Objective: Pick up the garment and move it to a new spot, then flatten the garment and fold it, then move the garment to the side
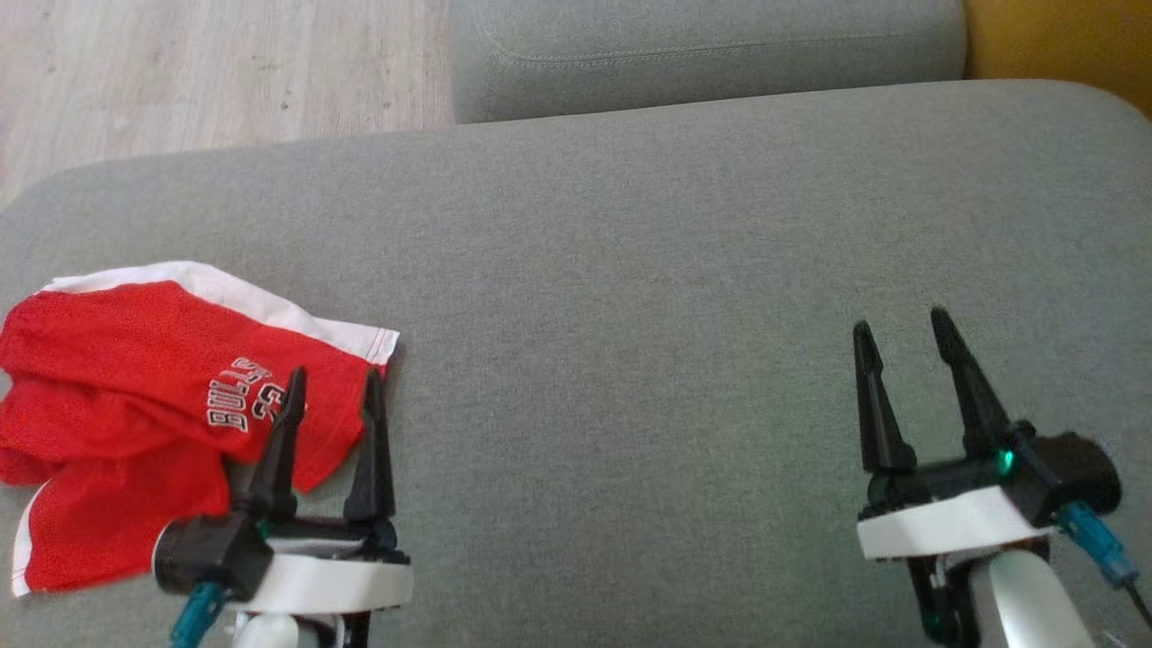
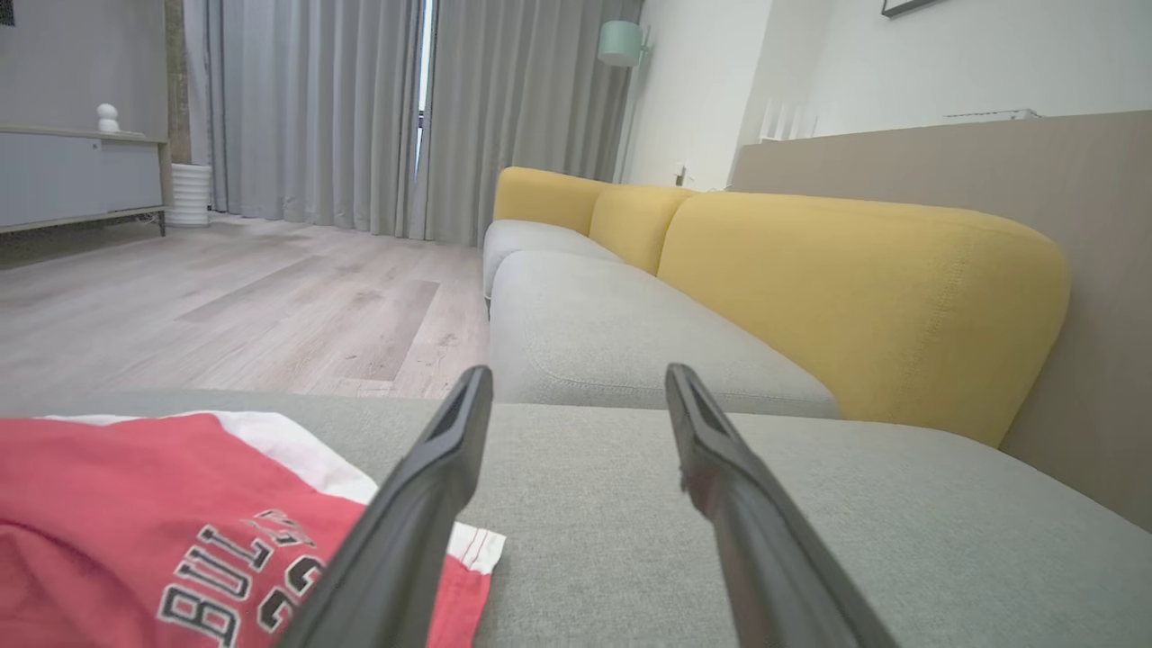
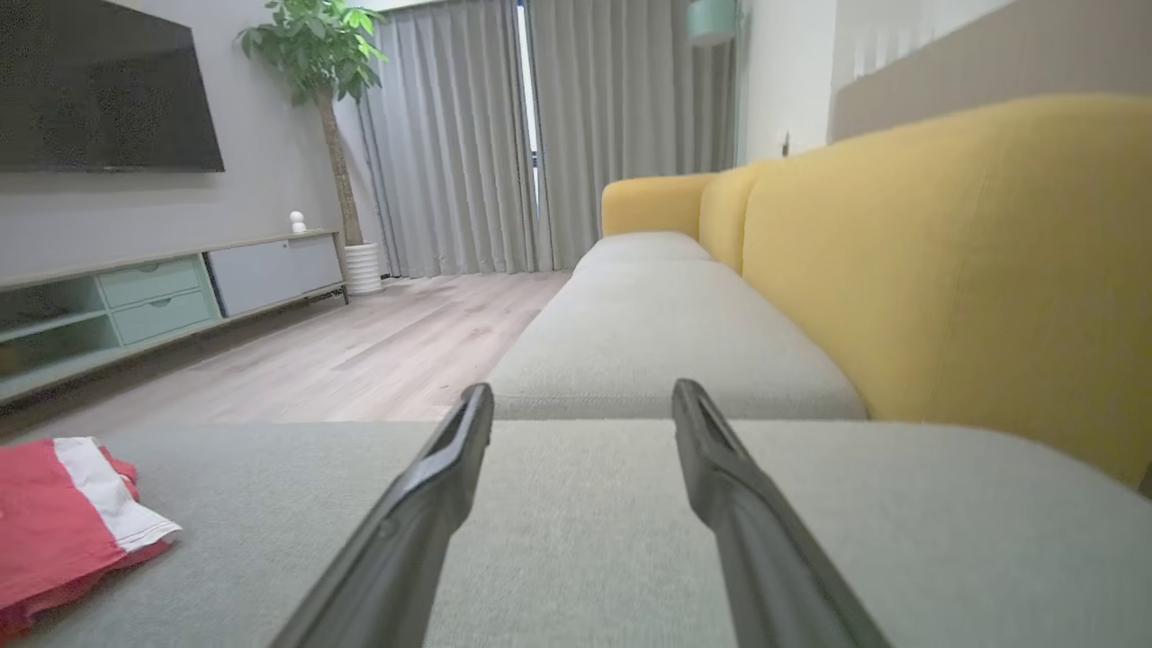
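A red garment (image 1: 126, 396) with white trim and "BULLS" lettering lies crumpled at the left end of the grey sofa seat (image 1: 630, 288). It also appears at the lower left in the left wrist view (image 2: 135, 531) and far left in the right wrist view (image 3: 54, 522). My left gripper (image 1: 335, 389) hovers open over the garment's right edge, one finger above the lettering, holding nothing. Far to the right, my right gripper (image 1: 903, 333) stands open above bare cushion, well apart from the garment.
A second grey seat cushion (image 1: 702, 45) adjoins the far side. Yellow back cushions (image 2: 855, 297) run along the right. Wooden floor (image 1: 216, 63) lies beyond the seat's left edge, with a TV cabinet (image 3: 162, 288), potted plant (image 3: 315, 54) and curtains further off.
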Tool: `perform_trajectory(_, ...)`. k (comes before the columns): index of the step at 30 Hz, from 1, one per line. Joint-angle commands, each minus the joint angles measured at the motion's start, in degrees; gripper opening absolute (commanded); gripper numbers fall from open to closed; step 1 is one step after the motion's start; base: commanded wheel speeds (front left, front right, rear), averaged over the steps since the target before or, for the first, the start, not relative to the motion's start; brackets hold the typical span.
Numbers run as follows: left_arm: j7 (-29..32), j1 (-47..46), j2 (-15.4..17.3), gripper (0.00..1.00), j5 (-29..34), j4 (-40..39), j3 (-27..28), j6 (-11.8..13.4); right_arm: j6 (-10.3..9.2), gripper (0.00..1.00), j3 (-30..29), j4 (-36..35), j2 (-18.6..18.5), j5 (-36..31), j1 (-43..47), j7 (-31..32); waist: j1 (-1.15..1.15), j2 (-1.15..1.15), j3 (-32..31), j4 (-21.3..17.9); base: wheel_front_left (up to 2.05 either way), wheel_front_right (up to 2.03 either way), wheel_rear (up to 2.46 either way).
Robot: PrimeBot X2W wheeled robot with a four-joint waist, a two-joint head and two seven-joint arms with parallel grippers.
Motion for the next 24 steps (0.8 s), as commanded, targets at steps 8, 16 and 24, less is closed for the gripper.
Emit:
perform_trajectory(8,-0.5,-0.2,-0.1,1.0,-3.9,3.2,1.8,-1.0,-0.04,1.0,2.9,3.7,-0.4,10.3,0.0,-0.6,0.0,0.0,-0.4,-0.2,0.0,0.0,0.0)
perform_trajectory(16,-0.5,-0.5,-0.1,1.0,-4.9,4.6,1.8,-1.1,-0.04,1.0,2.8,4.4,-0.4,12.9,-0.4,-0.6,0.0,0.0,-0.6,-0.4,0.0,0.0,0.0)
perform_trajectory(24,-0.5,-0.6,-0.1,1.0,-5.0,5.0,1.9,-1.0,-0.04,1.0,4.5,4.5,-0.4,13.6,-0.6,-0.6,0.0,0.0,-1.3,1.3,0.0,0.0,0.0)
